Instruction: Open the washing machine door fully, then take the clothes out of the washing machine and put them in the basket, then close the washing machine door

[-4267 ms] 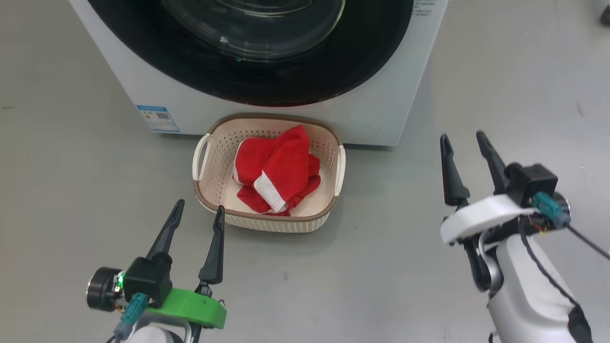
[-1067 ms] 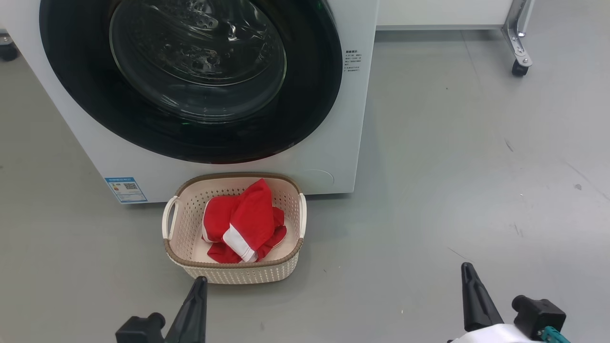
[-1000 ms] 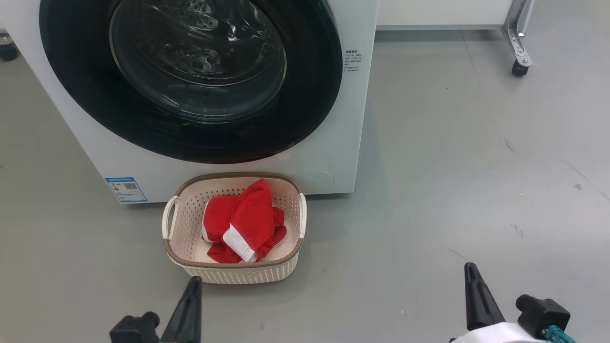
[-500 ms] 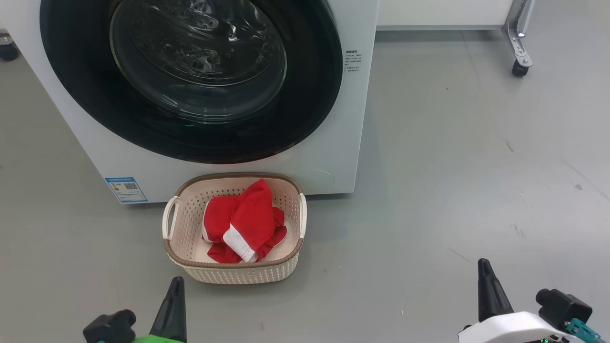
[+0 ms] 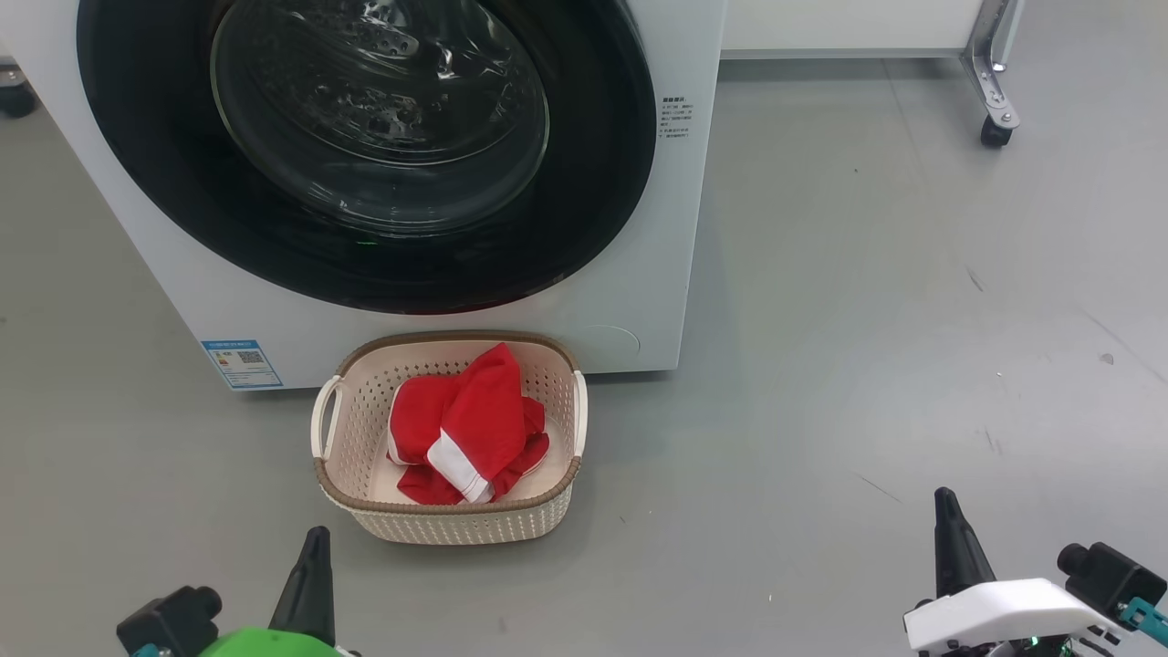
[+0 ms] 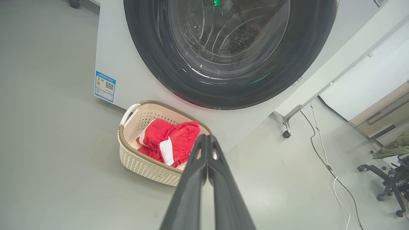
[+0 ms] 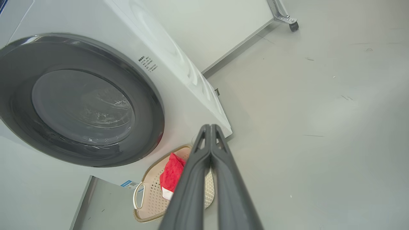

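The washing machine [image 5: 639, 301] stands white at the top left, and its black-rimmed glass door [image 5: 365, 146] lies flat against the front. Red clothes [image 5: 465, 429] with a white band lie in the cream basket [image 5: 365, 456] on the floor just before it. At the bottom left my left gripper [image 5: 310, 557] is shut and empty, short of the basket's near left corner. My right gripper [image 5: 949, 538] is shut and empty at the bottom right, far from the basket. Both wrist views show the fingers pressed together, left gripper [image 6: 206, 137], right gripper [image 7: 209, 127].
Open grey floor spreads to the right of the machine. A metal frame leg on a caster [image 5: 995, 128] stands at the back right. A cable [image 6: 326, 159] trails over the floor and an office chair base [image 6: 386, 188] sits far off in the left wrist view.
Over the last second both grippers have moved outward toward the sides. Machine, door, basket and clothes stay as they were.
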You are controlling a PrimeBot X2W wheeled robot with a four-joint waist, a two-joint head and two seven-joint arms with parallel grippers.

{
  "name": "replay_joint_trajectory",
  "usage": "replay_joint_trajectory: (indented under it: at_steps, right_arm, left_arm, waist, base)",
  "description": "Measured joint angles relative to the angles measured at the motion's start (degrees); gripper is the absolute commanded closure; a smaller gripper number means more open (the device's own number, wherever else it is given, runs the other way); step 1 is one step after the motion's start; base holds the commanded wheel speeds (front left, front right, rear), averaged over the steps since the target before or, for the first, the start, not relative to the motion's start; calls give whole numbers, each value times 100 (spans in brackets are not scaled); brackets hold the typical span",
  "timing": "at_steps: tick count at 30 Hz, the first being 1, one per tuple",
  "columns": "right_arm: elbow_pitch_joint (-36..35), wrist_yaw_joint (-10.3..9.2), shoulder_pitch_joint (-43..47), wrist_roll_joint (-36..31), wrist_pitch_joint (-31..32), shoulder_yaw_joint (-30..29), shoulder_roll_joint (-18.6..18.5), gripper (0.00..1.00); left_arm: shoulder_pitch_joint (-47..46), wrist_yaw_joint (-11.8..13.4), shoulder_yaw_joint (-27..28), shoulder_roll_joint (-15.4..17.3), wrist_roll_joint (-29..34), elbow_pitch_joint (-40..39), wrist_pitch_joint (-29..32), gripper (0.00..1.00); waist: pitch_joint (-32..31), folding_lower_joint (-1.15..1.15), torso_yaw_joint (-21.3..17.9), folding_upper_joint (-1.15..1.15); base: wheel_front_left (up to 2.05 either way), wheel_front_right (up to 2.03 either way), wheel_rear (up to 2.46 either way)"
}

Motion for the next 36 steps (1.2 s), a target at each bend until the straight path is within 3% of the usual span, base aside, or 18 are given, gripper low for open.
replay_joint_trajectory:
  at_steps: [36]
  right_arm:
    - [319, 224, -470, 2305, 480, -422, -141, 100]
  left_arm:
    - [-390, -325, 525, 63, -2267, 332, 416, 100]
  waist:
    - [-19, 0, 2, 0]
  base:
    - [0, 0, 0]
